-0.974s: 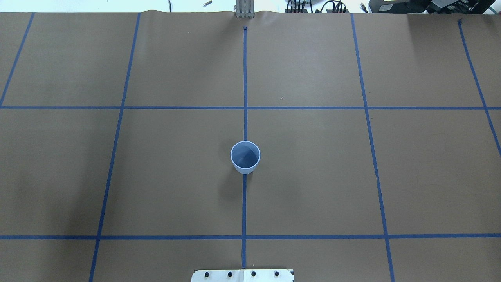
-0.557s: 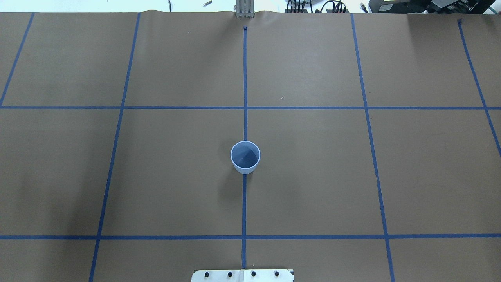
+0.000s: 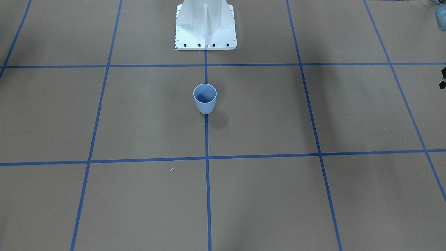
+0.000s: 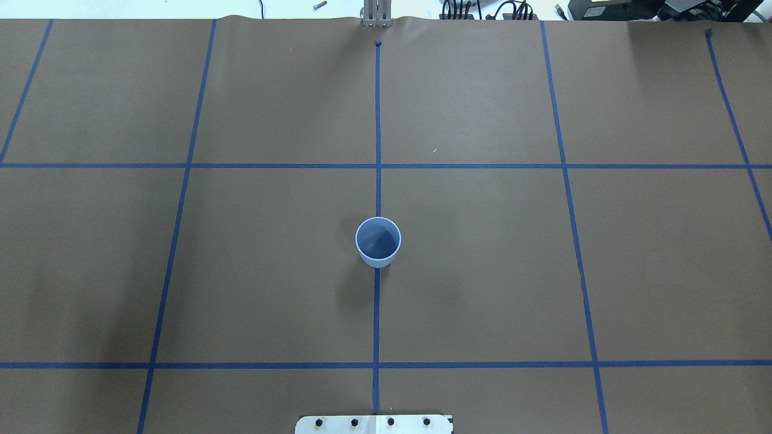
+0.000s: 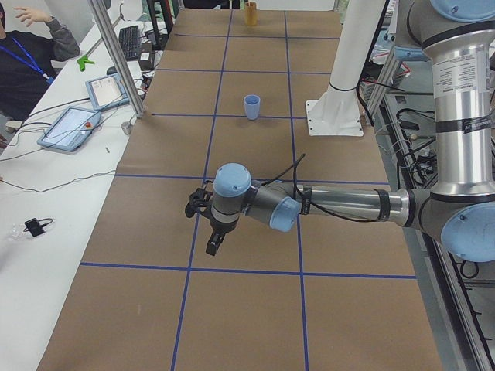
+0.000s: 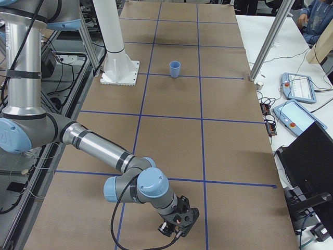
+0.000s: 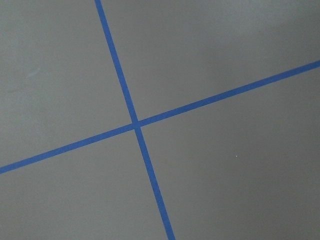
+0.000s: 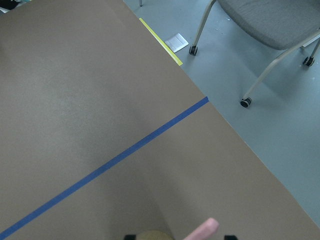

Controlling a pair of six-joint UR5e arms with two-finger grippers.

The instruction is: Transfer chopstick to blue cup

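The blue cup [image 4: 378,241] stands upright with nothing in it on the centre tape line, also seen as the blue cup [image 3: 205,98]. No gripper shows in the overhead view. In the right wrist view a blurred pink tip, the chopstick [image 8: 202,231], pokes up at the bottom edge between two dark specks. My right gripper [image 6: 177,225] hangs low over the table's right end; it is part open. My left gripper [image 5: 209,232] hovers over the left end, far from the cup, its jaws open. The left wrist view holds only tape lines.
A brown cup [image 5: 250,13] stands at the table's far right end. The white robot base [image 3: 205,28] sits behind the blue cup. A side bench carries tablets [image 5: 69,127], with a person [image 5: 27,66] beside it. Past the table edge is a chair [image 8: 270,20].
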